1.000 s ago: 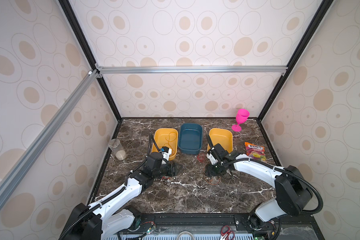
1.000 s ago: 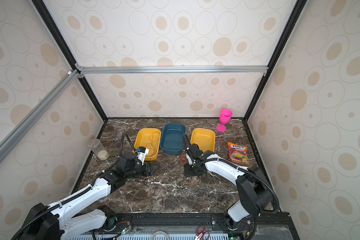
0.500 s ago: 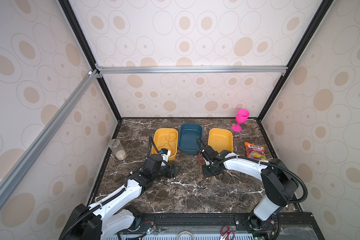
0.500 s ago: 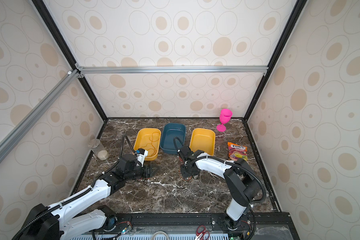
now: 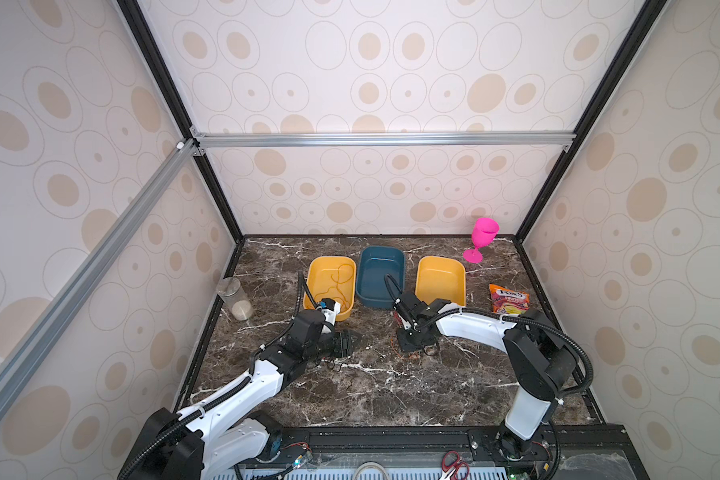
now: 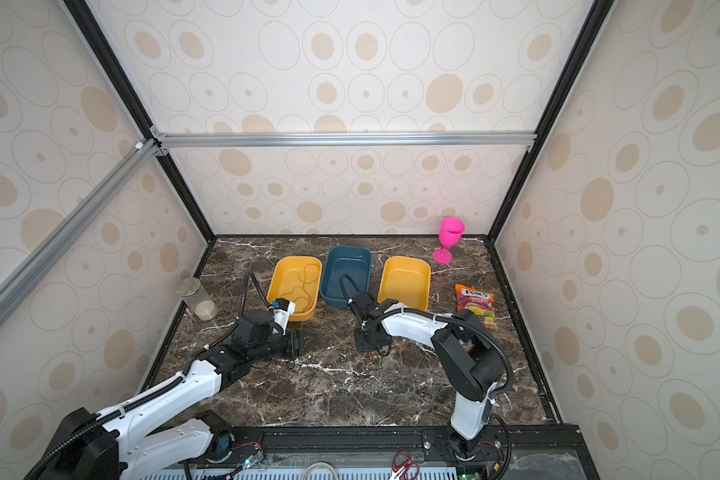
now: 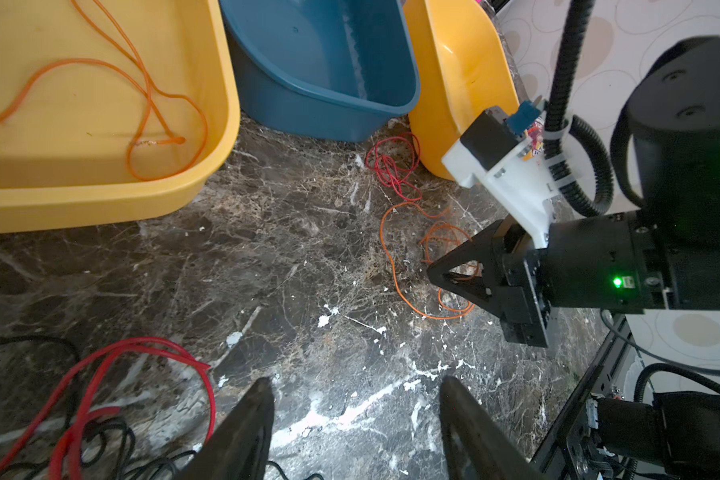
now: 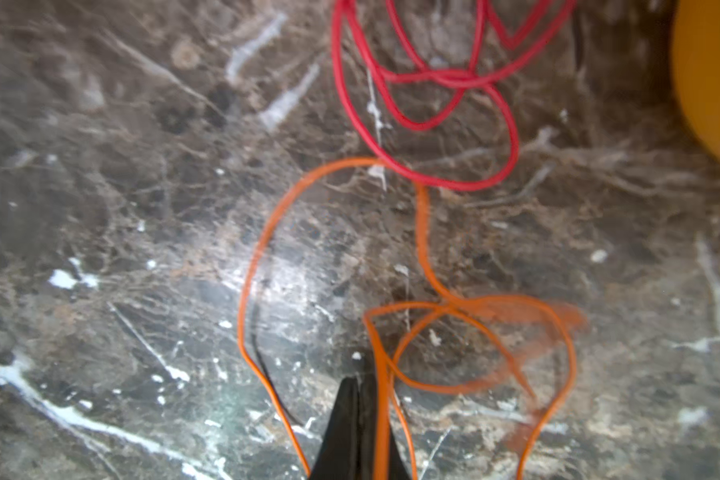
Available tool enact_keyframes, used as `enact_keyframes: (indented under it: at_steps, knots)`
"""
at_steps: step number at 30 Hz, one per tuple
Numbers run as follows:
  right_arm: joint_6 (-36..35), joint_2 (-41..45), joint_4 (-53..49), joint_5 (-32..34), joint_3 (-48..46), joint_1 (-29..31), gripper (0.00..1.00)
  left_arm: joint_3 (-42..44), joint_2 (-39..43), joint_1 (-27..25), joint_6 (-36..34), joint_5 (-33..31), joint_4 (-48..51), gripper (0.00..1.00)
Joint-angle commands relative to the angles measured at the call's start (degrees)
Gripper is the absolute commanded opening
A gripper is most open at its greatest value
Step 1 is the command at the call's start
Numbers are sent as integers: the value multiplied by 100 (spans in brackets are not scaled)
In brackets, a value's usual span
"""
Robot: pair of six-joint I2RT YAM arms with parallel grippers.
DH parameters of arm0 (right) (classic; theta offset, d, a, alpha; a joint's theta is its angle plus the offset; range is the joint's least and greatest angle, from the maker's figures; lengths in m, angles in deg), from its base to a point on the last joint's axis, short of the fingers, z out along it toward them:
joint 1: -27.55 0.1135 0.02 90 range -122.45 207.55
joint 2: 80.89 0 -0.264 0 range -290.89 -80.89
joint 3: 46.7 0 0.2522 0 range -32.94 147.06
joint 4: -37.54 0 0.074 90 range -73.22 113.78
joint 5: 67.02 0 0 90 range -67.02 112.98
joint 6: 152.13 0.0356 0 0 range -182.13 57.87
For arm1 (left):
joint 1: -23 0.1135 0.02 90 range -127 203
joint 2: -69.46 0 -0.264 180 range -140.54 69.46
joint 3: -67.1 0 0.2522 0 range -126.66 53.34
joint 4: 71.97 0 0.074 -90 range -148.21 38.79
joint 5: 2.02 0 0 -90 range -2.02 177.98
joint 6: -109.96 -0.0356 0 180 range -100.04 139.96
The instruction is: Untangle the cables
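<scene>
Since a moment ago my right pincer point(image 8: 360, 384) has slid over and snapped tight, tips pressed together against the thin floppy orange wire point(image 8: 422, 224) on the dark marble table point(image 8: 100, 208). Caught or not, I cannot tell. A thin curly red wire point(image 8: 445, 77) touches its loop. My left pincer point(image 7: 356, 382) stands spread beside a thicker red wire point(image 7: 150, 343).
</scene>
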Motion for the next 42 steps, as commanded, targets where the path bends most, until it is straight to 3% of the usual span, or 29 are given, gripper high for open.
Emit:
enact_keyframes:
  at_steps: [1, 12, 21, 33, 42]
  knots:
    - [-39, 142, -145, -69, 173, 132, 0, 39, 123, -32, -57, -61, -82, 63]
    - [-221, 749, -233, -501, 762, 226, 0, 51, 412, 71, 77, -554, 177, 64]
    - [-552, 692, -321, -867, 1984, 232, 0, 230, 928, 700, 605, -1049, 757, 64]
    - [-646, -589, -195, -1712, 4572, 239, 0, 418, 1341, 1077, 944, -1241, 1204, 64]
    - [-383, -2079, 28, -2288, 6257, 238, 0, 701, 1424, 1097, 1050, -1101, 1034, 64]
